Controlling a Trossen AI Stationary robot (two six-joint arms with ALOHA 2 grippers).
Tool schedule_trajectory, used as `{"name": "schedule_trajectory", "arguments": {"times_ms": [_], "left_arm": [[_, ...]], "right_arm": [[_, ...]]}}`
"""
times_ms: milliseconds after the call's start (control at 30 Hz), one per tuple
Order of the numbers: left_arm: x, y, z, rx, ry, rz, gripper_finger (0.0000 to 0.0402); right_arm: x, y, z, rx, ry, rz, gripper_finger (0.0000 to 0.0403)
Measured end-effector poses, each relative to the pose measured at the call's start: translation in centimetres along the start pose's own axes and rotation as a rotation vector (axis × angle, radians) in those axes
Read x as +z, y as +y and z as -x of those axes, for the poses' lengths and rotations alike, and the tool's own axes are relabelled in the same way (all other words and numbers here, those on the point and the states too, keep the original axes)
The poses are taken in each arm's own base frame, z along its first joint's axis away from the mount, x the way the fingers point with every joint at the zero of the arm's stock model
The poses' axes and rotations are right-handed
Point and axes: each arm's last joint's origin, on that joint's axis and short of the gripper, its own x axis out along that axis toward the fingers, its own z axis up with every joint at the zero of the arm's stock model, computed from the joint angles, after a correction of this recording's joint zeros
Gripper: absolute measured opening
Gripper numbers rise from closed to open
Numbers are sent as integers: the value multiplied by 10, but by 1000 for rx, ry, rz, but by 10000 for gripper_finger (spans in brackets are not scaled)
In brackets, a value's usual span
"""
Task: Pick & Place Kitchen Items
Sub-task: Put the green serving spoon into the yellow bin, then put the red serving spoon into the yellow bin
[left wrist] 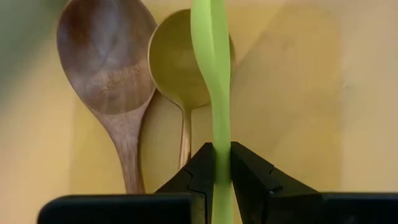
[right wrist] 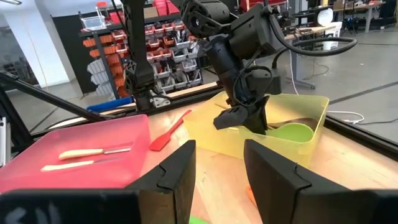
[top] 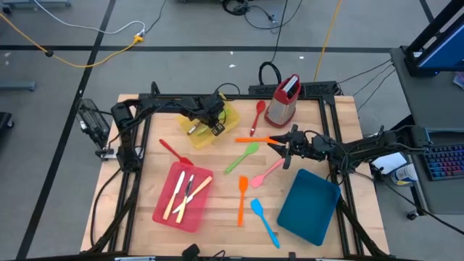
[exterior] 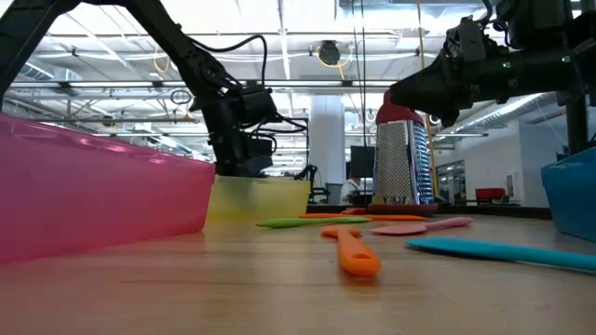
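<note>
Left wrist view: left end effector (left wrist: 222, 163) pinches a green utensil (left wrist: 214, 74) above two wooden spoons (left wrist: 112, 74) in the yellow tray (left wrist: 298, 93).

The left tool (top: 214, 119) is hemmed in by the walls of the yellow tray (top: 230, 118), with two wooden spoons (left wrist: 109, 68) lying just beneath it. Bare worktop (top: 156, 170) is left open beside that tray. Ahead of the right tool (top: 288, 154), passage is narrowed by the grater (top: 283, 101) and scattered utensils (top: 245, 156).
</note>
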Motion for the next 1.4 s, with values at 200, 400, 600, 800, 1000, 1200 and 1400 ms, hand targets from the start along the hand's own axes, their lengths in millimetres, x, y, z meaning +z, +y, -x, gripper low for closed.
{"name": "schedule_trajectory", "arguments": {"times_ms": [200, 400, 600, 800, 1000, 1200, 1400], "left_arm": [[0, 0, 0, 12, 0, -2, 47], [-1, -2, 0, -22, 8, -44, 65], [-1, -8, 0, -7, 2, -107, 133], [2, -10, 13, 98, -34, -80, 171], [14, -19, 58, 111, -209, -31, 165], [25, -45, 103, -17, -441, -40, 150], [35, -86, 109, -152, -643, -119, 135]], "right_arm": [[0, 0, 0, 0, 0, 0, 132], [0, 0, 0, 10, 2, 0, 132], [0, 1, 0, 51, 10, -4, 132], [0, 1, 0, 50, 12, -48, 132], [0, 2, 0, 50, 7, -49, 132], [2, 2, 0, 53, -11, -52, 132], [0, 2, 0, 50, 4, -50, 132]]}}
